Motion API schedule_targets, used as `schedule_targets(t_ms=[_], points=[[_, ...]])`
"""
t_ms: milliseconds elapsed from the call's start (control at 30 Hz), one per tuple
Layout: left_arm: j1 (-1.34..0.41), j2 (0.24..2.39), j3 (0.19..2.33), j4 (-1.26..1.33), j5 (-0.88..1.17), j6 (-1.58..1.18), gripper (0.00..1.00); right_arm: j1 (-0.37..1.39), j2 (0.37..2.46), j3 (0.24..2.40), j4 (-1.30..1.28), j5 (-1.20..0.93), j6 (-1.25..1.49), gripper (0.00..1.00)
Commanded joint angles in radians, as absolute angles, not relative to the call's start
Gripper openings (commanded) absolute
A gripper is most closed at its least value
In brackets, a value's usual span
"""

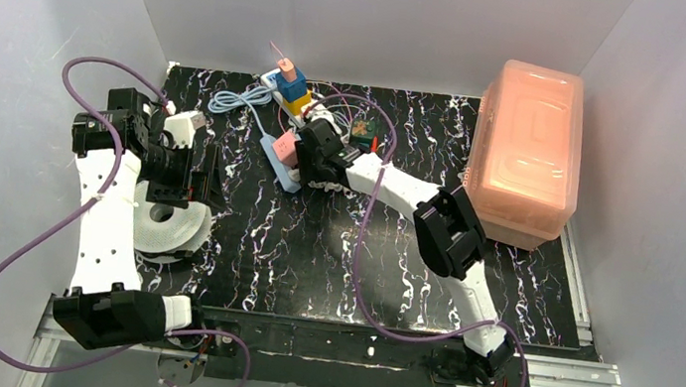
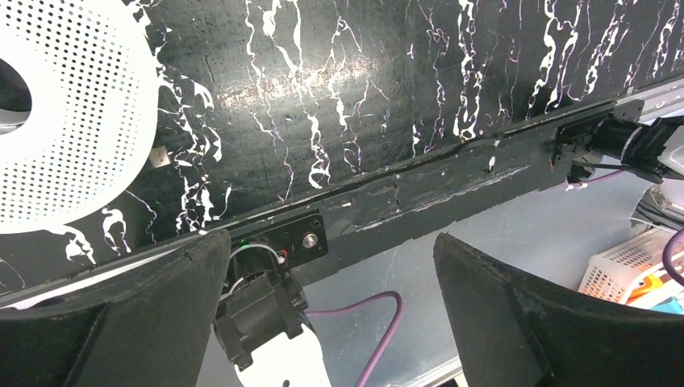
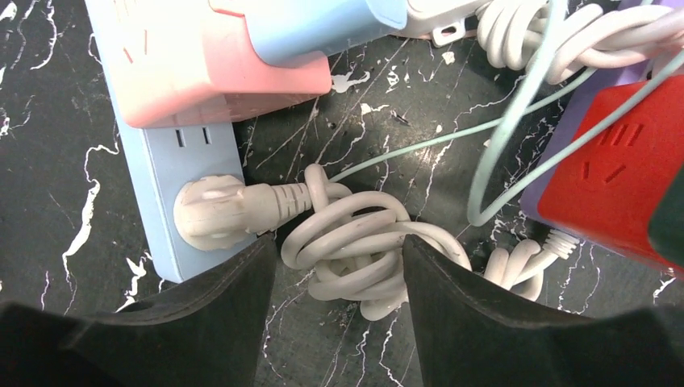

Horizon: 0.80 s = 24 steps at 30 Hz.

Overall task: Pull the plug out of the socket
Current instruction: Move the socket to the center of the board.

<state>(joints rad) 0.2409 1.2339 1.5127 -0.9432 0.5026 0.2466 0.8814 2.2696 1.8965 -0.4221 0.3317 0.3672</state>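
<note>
The right fingers [image 3: 202, 322] are partway open. They hang low over the surface [image 3: 387, 105], one on each side of a bunch of white cord [image 3: 355, 234] loops. They do not look to be squeezing the loops, and they hold nothing. The left fingers [image 2: 145, 306] are wide open and hold nothing too. They are well apart from all this, over the near edge of the surface, next to a white thing with holes [image 2: 72, 113].

The plug [image 3: 214, 211] is white and sits just beside the tip of one right finger. It is pushed into the end of a thin blue strip [image 3: 161, 161]. The socket [image 3: 226, 72], a short block with a pink face and a blue face, sits on that blue strip just above the plug. Whether a plug sits in the socket's own faces cannot be told here.

The plug looks small, hard and smooth, so it may slip. It is likely stuck in tight. Its cord is soft and bendy, so pulling on the cord looks like a bad idea. That could hurt the cord or drag the strip along. The best place to hold looks like the plug's round body, one finger on each side. The strip and the block look light and may lift up with the plug, so it likely needs a slow, straight pull.
</note>
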Motion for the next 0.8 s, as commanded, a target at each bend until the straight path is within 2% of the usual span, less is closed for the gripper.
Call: schedule_targets(t_ms=[0, 167, 333, 533, 767], points=[[0.247, 1.236, 1.493, -1.085, 0.496, 0.244, 0.98, 0.877, 2.193, 1.731, -0.375, 0.272, 0.376, 0.64], [0.248, 1.248, 1.488, -1.07, 0.488, 0.233, 0.98, 0.877, 2.113, 1.574, -0.344, 0.247, 0.374, 0.5], [0.246, 1.249, 1.482, -1.051, 0.468, 0.221, 0.98, 0.88, 2.012, 1.413, -0.307, 0.231, 0.389, 0.45], [0.248, 1.239, 1.474, -1.043, 0.476, 0.218, 0.98, 0.892, 1.912, 1.275, -0.285, 0.25, 0.422, 0.44], [0.247, 1.226, 1.46, -1.043, 0.487, 0.229, 0.98, 0.91, 1.868, 1.356, -0.323, 0.283, 0.408, 0.47]])
